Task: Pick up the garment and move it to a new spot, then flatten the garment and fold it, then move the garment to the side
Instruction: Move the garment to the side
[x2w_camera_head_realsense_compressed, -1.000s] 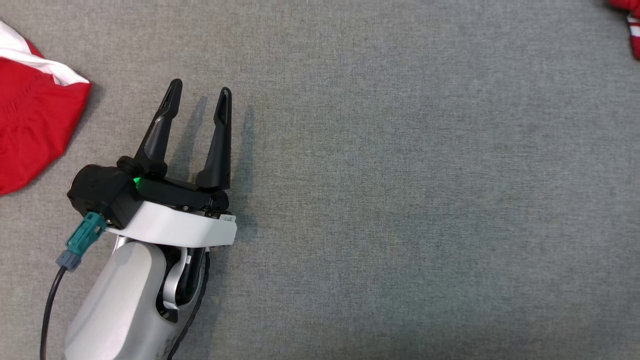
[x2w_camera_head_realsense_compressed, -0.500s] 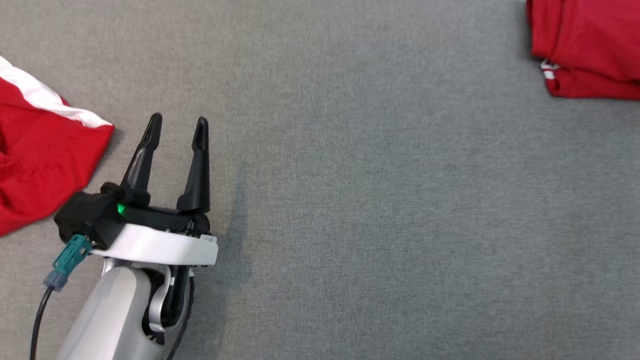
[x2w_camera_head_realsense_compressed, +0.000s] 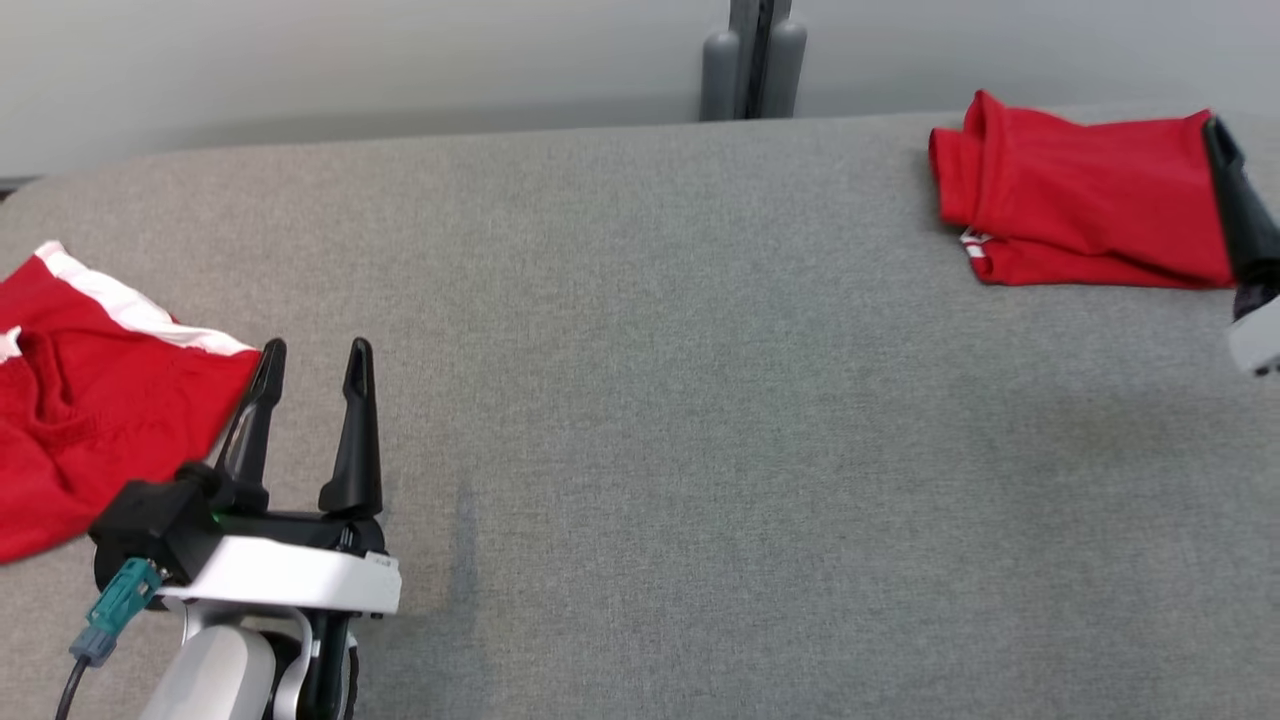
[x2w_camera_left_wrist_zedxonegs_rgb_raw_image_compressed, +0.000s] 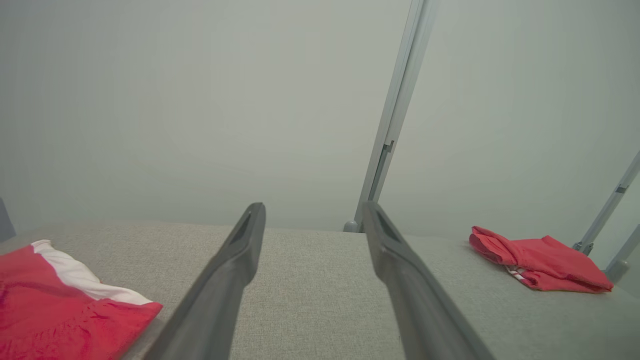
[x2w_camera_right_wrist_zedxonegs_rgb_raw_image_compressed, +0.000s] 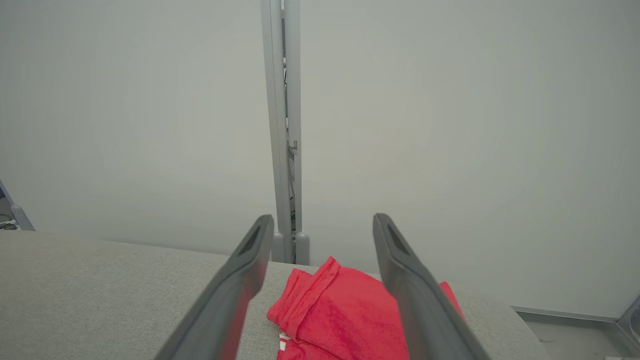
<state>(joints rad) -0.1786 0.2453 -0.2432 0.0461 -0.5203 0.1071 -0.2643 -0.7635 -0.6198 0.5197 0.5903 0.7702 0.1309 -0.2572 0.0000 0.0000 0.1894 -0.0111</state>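
Observation:
A folded red garment (x2w_camera_head_realsense_compressed: 1080, 200) lies at the far right of the grey cloth-covered table (x2w_camera_head_realsense_compressed: 650, 400); it also shows in the left wrist view (x2w_camera_left_wrist_zedxonegs_rgb_raw_image_compressed: 540, 260). My right gripper (x2w_camera_right_wrist_zedxonegs_rgb_raw_image_compressed: 322, 219) hovers open just in front of that garment (x2w_camera_right_wrist_zedxonegs_rgb_raw_image_compressed: 340, 310); in the head view one of its fingers (x2w_camera_head_realsense_compressed: 1238, 215) stands at the right edge beside the cloth. A loose red garment with a white band (x2w_camera_head_realsense_compressed: 90, 400) lies crumpled at the left edge. My left gripper (x2w_camera_head_realsense_compressed: 315, 352) stands open next to its right corner, holding nothing, and its own view shows it (x2w_camera_left_wrist_zedxonegs_rgb_raw_image_compressed: 314, 207) beside that garment (x2w_camera_left_wrist_zedxonegs_rgb_raw_image_compressed: 60, 310).
The table's far edge runs along a pale wall, with a grey upright post (x2w_camera_head_realsense_compressed: 752, 60) behind it. Bare grey cloth stretches across the middle between the two garments.
The head camera has tilted up, so the whole picture slid down: the table's far edge, the wall and the folded garment came into view. A right finger now shows. Both grippers stay open.

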